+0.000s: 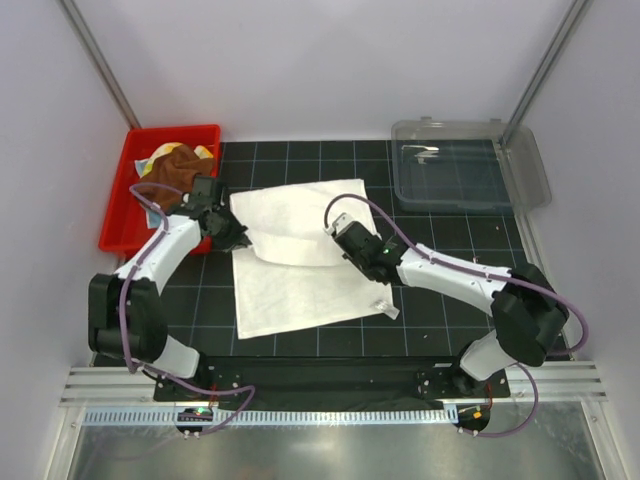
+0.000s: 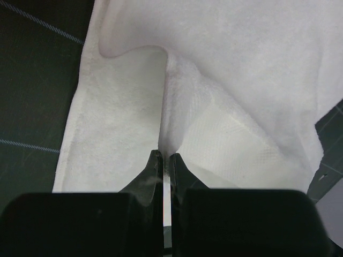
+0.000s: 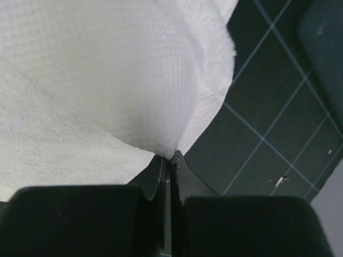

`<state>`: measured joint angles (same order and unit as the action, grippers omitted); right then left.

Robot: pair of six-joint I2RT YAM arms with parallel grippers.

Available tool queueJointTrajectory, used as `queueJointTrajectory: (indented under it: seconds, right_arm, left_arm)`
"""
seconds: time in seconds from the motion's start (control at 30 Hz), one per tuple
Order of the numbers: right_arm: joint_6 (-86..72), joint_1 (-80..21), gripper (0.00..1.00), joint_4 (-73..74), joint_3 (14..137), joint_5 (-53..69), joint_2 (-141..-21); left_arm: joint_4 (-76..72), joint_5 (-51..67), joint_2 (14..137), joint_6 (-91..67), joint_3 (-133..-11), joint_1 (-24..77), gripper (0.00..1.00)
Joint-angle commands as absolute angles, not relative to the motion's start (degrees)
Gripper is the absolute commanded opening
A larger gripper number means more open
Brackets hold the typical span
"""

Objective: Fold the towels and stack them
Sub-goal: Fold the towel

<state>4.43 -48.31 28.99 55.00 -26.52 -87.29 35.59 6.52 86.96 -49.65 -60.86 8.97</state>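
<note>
The large white towel (image 1: 300, 255) lies on the black grid mat, its far half lifted and folded toward the near half. My left gripper (image 1: 238, 238) is shut on the towel's left edge; the left wrist view shows the white towel (image 2: 214, 80) pinched between the jaws of the left gripper (image 2: 165, 156). My right gripper (image 1: 356, 258) is shut on the right edge; the right wrist view shows the white towel (image 3: 107, 69) held in the right gripper (image 3: 169, 157). The rust-brown towel (image 1: 172, 172) and the yellow printed towel (image 1: 172, 152) lie bunched in the red bin (image 1: 120, 215). The light blue towel is partly visible in the red bin.
A clear plastic box with its lid open (image 1: 465, 165) stands at the back right. The red bin sits at the back left, close to my left arm. A white tag (image 1: 388, 308) sticks out at the towel's near right corner. Cage walls close in both sides.
</note>
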Motion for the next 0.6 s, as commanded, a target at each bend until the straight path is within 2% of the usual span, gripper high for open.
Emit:
queueJointTrajectory:
  seconds: [0.0, 0.13, 0.33, 0.43, 0.57]
  right_arm:
    - [5.5, -48.6, 0.01, 38.5, 64.1, -33.8, -83.4]
    - [4.4, -48.6, 0.01, 49.7, 71.4, -32.5, -82.1]
    - [-3.9, -50.1, 0.01, 64.2, 73.0, -26.8, -82.0]
    - [-7.6, -50.5, 0.01, 63.3, 69.3, -23.9, -81.2]
    - [-10.5, -51.9, 0.01, 61.3, 66.7, -22.1, -84.9]
  left_arm:
    - [40.4, 6.9, 80.5, -51.3, -67.0, 8.7, 0.00]
    - [45.6, 5.6, 73.2, -51.4, -67.5, 8.7, 0.00]
    - [50.8, 4.4, 60.8, -52.4, -55.9, 8.8, 0.00]
    - [49.3, 2.5, 53.6, -52.9, -47.9, 9.0, 0.00]
    - [45.0, 8.3, 50.9, -54.8, -38.0, 9.1, 0.00]
